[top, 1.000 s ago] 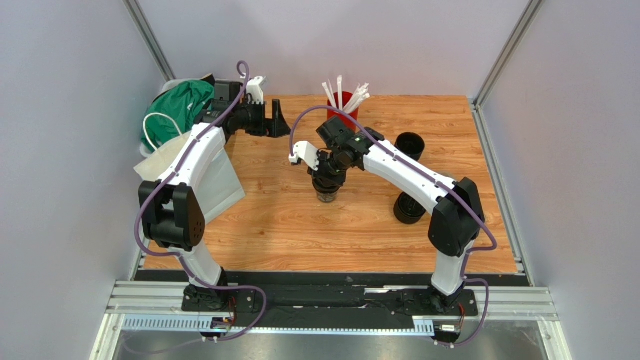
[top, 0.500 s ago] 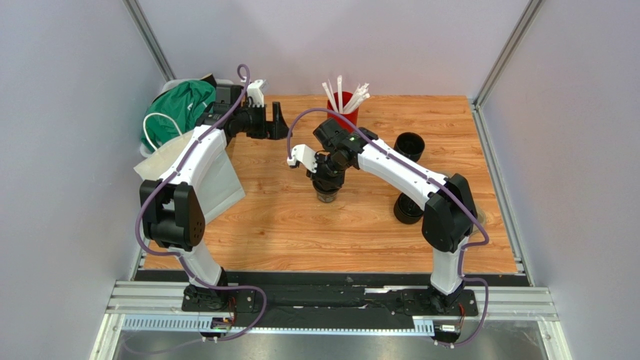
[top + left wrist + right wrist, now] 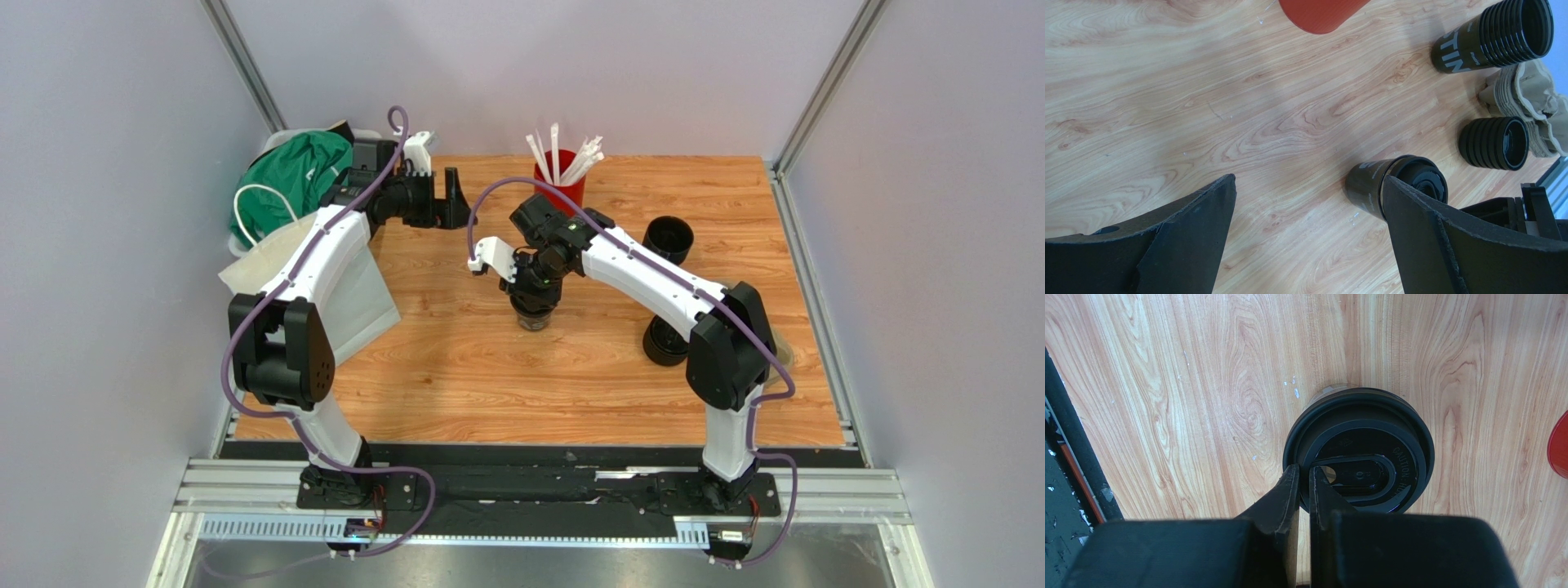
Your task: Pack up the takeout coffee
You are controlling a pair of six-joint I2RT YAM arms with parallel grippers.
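A takeout coffee cup [image 3: 1364, 425] with a round black lid stands on the wooden table [image 3: 466, 355] near the middle. My right gripper [image 3: 1303, 473] hangs right above it, jaws nearly together and pressing on the lid's rim at its near-left edge. From above, this gripper [image 3: 534, 298] covers the cup [image 3: 532, 322]. Two more black cups [image 3: 670, 235] [image 3: 667, 342] stand to the right. My left gripper [image 3: 451, 196] is at the back left, open and holding nothing. In its wrist view the left gripper [image 3: 1308, 180] is wide apart over bare wood, with the lidded cup [image 3: 1369, 184] beside its right finger.
A red cup of white straws [image 3: 558, 174] stands at the back centre. A green bag [image 3: 288, 184] and a white paper bag [image 3: 337, 282] lie at the left edge. In the left wrist view a brown pulp carrier [image 3: 1530, 92] sits between the two far black cups [image 3: 1496, 37] [image 3: 1493, 142].
The right arm's elbow has swung slightly left while its gripper stayed on the cup's lid. Its jaws have parted a touch. The left arm has barely moved.
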